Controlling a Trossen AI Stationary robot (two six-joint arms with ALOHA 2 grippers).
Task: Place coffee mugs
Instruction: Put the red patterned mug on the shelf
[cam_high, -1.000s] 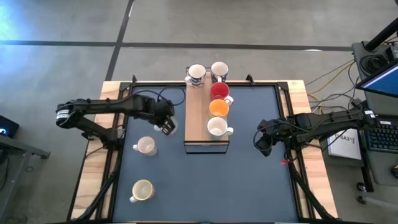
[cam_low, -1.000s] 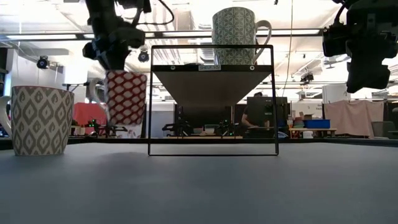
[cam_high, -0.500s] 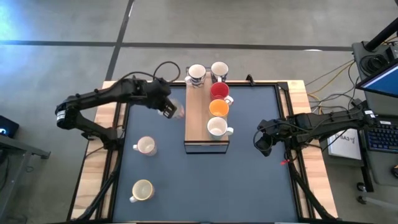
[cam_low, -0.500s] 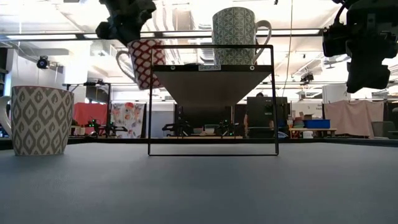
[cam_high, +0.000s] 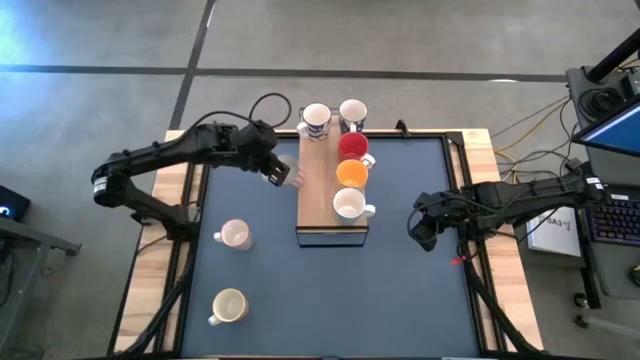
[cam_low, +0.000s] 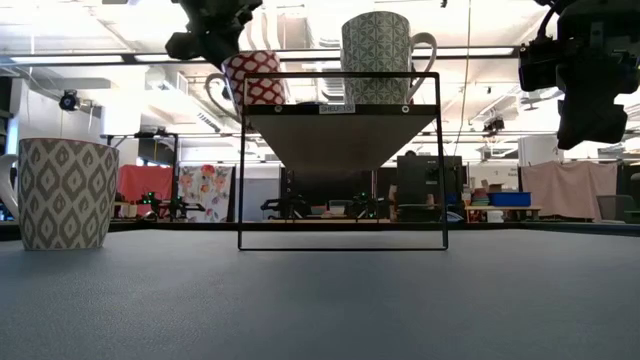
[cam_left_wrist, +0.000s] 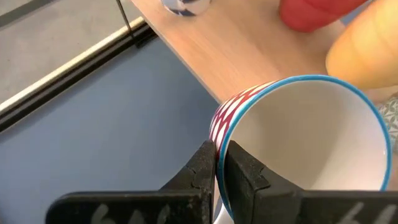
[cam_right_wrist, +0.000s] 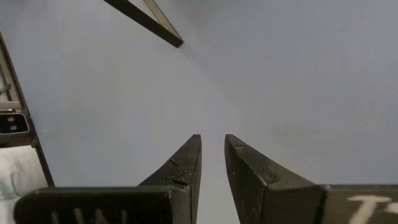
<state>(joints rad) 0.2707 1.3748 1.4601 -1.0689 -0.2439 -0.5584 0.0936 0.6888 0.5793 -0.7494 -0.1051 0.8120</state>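
A red-and-white patterned mug (cam_left_wrist: 292, 149) is pinched by its rim between the fingers of the left gripper (cam_left_wrist: 216, 167), one finger inside the rim and one outside. In the high view this gripper (cam_high: 278, 174) is seen at about ten o'clock from the table's centre, just beside the left edge of the wooden shelf (cam_high: 318, 185); in the low view the mug (cam_low: 252, 78) is held in the air, level with the shelf top. On the shelf a red mug (cam_high: 353, 146), an orange mug (cam_high: 351, 173) and a white mug (cam_high: 349, 205) are lined up. The right gripper (cam_high: 424, 232) is held at three o'clock above the dark mat (cam_high: 400, 300), its fingers (cam_right_wrist: 182, 165) slightly parted, gripping nothing.
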